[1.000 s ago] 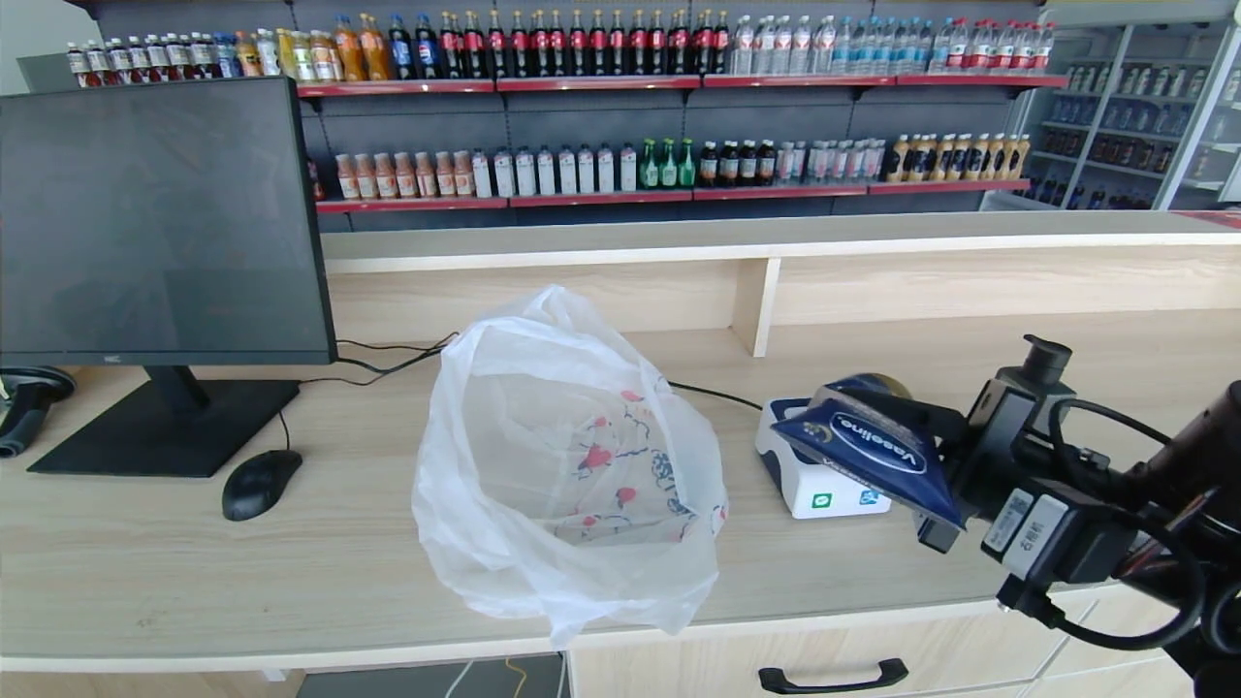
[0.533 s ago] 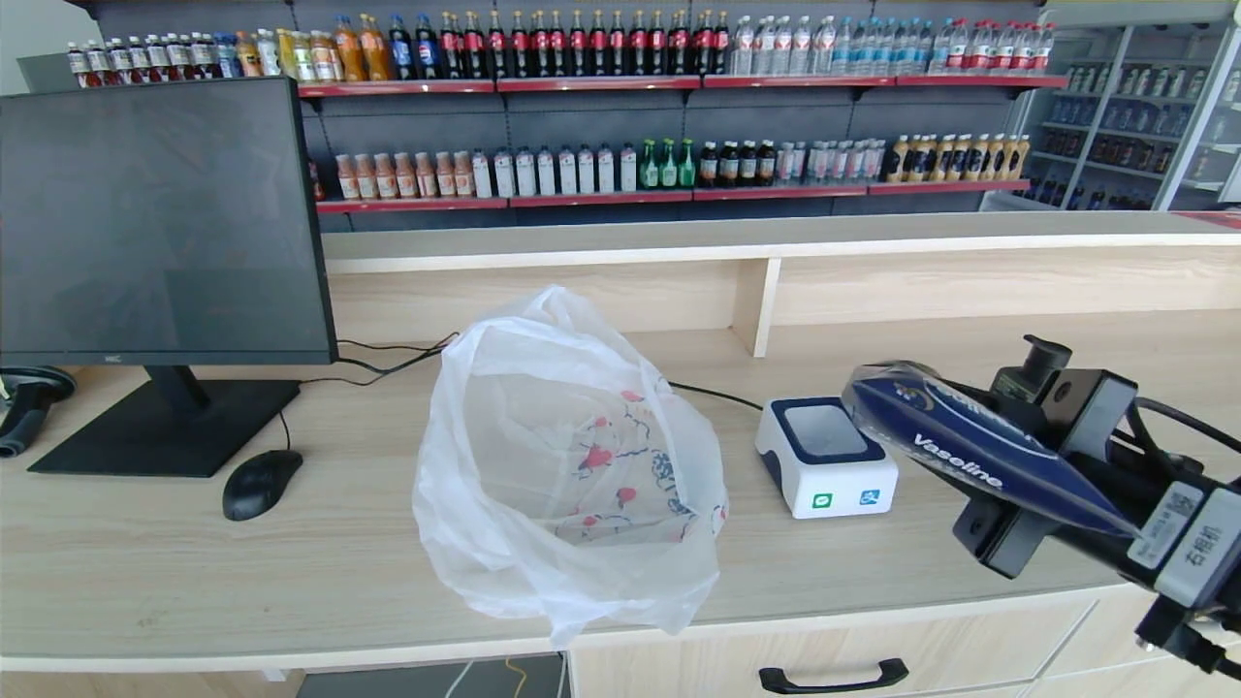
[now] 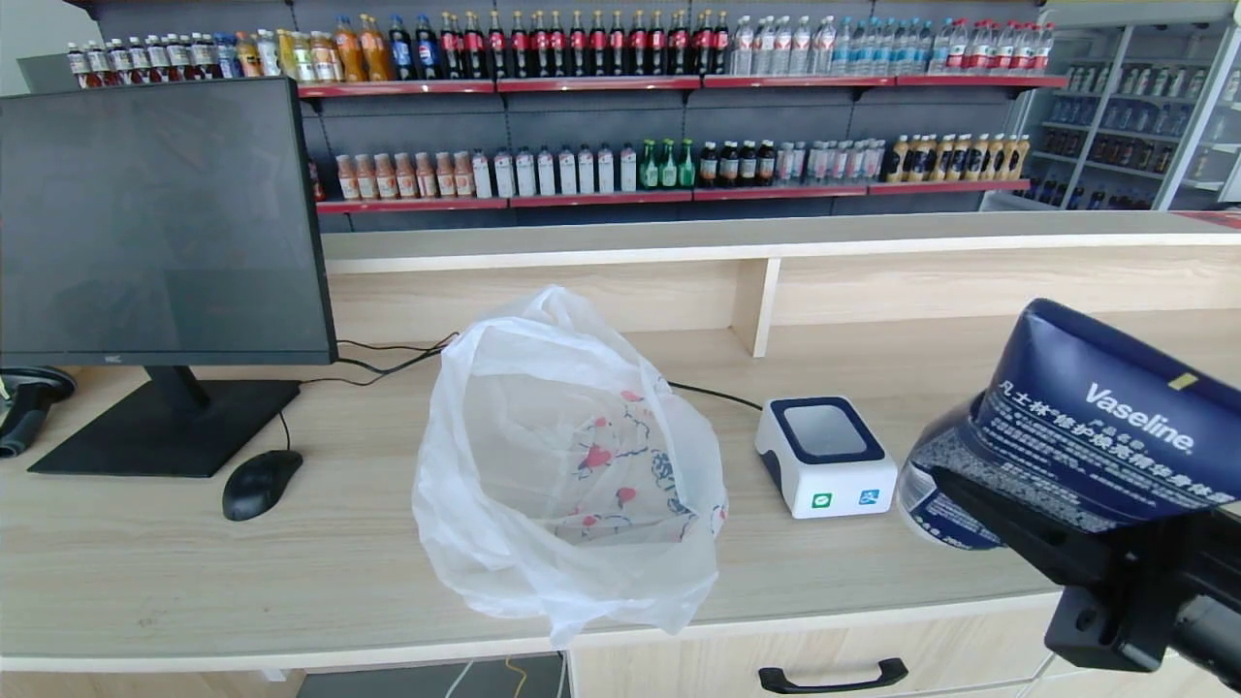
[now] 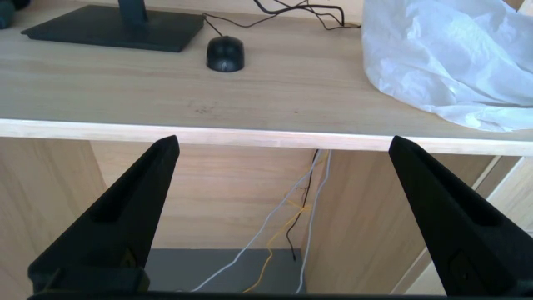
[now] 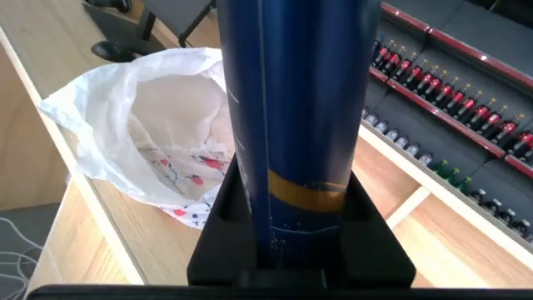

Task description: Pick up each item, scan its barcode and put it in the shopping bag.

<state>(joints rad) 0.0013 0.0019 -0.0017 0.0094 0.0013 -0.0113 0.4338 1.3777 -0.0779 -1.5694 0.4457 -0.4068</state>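
- My right claw (image 3: 1028, 528) grips the dark blue pouch (image 3: 1096, 436) at the head frame's lower right, lifted clear, I judge, for passing the scanner (image 3: 824, 456) towards the shopping bag (image 3: 572, 465) at centre
- The pouch is glossy and plump, with white print
- My left claw (image 4: 283, 208) gapes wide, holding nothing

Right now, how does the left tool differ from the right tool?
The left tool is open and empty; the right tool is shut on the dark blue plastic pouch. The left tool faces the front edge of the light wooden counter; the right tool holds up its pouch to the right of the white box-shaped barcode scanner. Both have black fingers.
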